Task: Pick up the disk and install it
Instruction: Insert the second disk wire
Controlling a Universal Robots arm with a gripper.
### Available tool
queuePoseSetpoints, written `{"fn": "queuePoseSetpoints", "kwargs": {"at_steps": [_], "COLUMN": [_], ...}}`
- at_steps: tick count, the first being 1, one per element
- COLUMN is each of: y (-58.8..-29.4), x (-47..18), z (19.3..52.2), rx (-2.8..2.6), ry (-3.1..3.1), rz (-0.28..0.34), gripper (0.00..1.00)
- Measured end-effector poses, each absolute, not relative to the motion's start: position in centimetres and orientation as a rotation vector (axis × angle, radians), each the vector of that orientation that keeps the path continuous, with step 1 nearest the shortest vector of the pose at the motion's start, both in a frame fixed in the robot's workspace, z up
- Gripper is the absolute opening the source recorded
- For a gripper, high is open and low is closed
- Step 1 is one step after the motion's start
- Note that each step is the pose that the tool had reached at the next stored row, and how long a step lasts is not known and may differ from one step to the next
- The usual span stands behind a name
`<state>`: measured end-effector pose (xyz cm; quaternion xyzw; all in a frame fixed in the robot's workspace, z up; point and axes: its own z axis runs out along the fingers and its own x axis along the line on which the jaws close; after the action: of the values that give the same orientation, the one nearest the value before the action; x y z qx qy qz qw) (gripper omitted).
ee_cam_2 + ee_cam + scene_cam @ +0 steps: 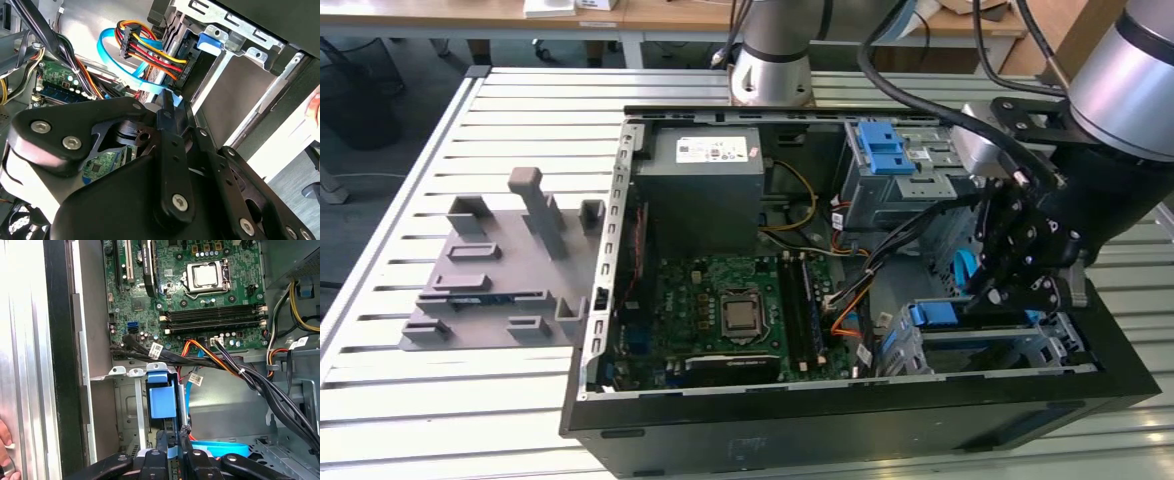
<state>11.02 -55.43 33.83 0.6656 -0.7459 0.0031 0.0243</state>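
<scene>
Robot claw (pixel 1007 290) reaching down into open computer case (pixel 720 425) on slatted table (pixel 520 110), at case's three o'clock side, pinching the disk (pixel 162 400) upright in metal drive bay (pixel 127 372), motherboard (pixel 727 310) alongside

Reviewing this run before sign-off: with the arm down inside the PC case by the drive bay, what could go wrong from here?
1. Cable snag: the black cable bundle and the red-yellow power connector run right beside the gripper, so a move could catch them.
2. Collision or jamming: the gripper sits tight against the metal drive cage, around the blue plastic frame.
3. A person's fingers rest near the case edge.
</scene>
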Motion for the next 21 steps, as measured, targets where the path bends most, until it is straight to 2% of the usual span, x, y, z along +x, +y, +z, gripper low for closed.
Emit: {"fn": "queuePoseSetpoints", "kwargs": {"at_steps": [8,9,10,12,13,21], "y": [-55.43,-55.43,-55.43,-55.43,-55.43,-55.43], "x": [11.04,11.05,11.06,11.08,11.08,11.30], "z": [34.30,34.30,34.31,34.29,34.23,33.57], "rx": [2.059,2.059,2.059,2.058,2.058,2.058], "ry": [-2.307,-2.307,-2.307,-2.306,-2.307,-2.306], "rz": [0.007,0.007,0.007,0.008,0.007,0.008], "gripper": [0.24,0.22,0.15,0.15,0.11,0.11]}}
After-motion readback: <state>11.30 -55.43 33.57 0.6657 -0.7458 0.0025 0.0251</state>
